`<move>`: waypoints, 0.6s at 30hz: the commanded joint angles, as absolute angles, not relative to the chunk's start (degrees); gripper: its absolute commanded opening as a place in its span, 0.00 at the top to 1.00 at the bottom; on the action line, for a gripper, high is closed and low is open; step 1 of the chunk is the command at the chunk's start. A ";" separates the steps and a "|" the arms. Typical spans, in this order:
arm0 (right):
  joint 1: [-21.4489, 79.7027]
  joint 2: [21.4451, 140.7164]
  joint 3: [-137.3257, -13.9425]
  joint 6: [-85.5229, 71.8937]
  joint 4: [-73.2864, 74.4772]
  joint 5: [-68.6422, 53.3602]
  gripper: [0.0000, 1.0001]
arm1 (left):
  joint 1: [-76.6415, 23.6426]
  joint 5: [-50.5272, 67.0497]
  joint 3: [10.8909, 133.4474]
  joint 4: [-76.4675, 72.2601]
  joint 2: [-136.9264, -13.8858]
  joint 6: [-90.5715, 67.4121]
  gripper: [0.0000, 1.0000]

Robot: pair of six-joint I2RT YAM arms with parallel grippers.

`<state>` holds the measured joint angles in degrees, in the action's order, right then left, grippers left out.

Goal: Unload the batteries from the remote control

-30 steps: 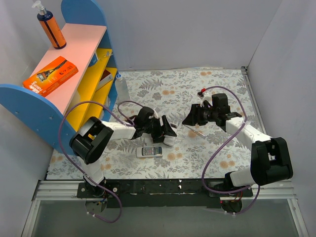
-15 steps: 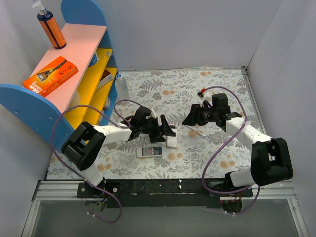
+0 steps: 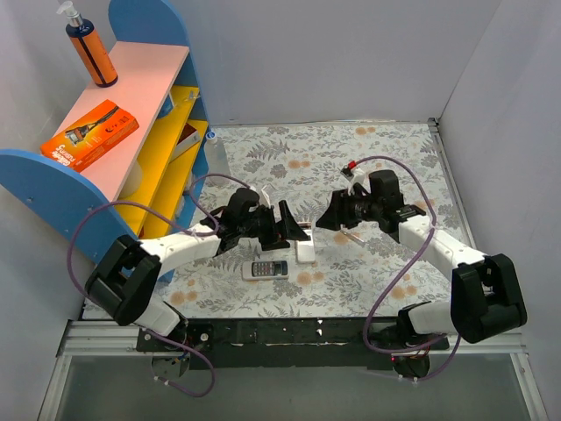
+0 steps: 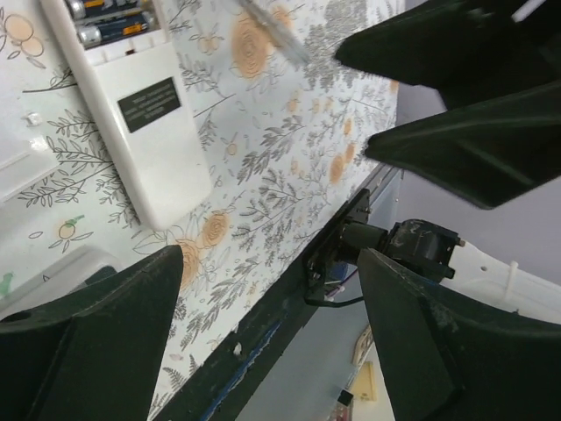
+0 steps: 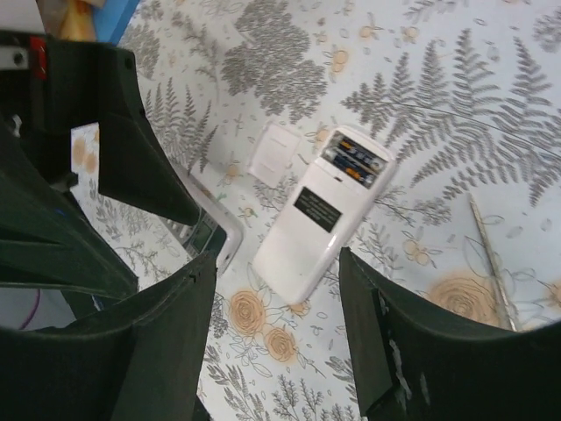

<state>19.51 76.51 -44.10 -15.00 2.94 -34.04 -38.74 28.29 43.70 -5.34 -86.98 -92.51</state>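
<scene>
L pincer (image 3: 296, 230) off white remote (image 3: 305, 253) — wide apart.

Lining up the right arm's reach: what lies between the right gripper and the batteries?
Nothing: the right wrist view shows the batteries exposed in the remote, unobstructed ahead of the right gripper.

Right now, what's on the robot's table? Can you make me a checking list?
Surface: flowery cloth covers the table.
Job's things: white remote lies back up, compartment open, batteries inside; cover lies beside it.
Clutter: small second remote; thin stick.
End effectors: left end effector and right end effector both open, empty, near the white remote.
Cables: purple cables loop off both arms.
Surroundings: blue shelf holding orange bottle and orange box.
</scene>
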 commanded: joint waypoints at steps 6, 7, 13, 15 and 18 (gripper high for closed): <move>36.90 73.13 -40.44 -5.81 -7.90 -27.43 0.34 | -38.58 15.41 46.84 10.89 -72.43 -85.52 0.02; 38.39 72.95 -39.65 -4.84 -10.78 -26.46 0.34 | -38.58 14.34 46.93 12.90 -71.46 -85.52 0.02; 43.15 73.65 -29.72 -0.18 -28.18 -24.60 0.34 | -38.32 4.94 45.97 18.62 -64.43 -87.62 0.02; 44.64 73.83 -26.30 3.51 -34.96 -26.80 0.32 | -38.23 3.70 46.05 19.86 -63.38 -87.98 0.02; 46.93 74.09 -24.96 7.63 -37.62 -26.72 0.30 | -38.23 1.67 45.70 21.88 -61.70 -88.24 0.02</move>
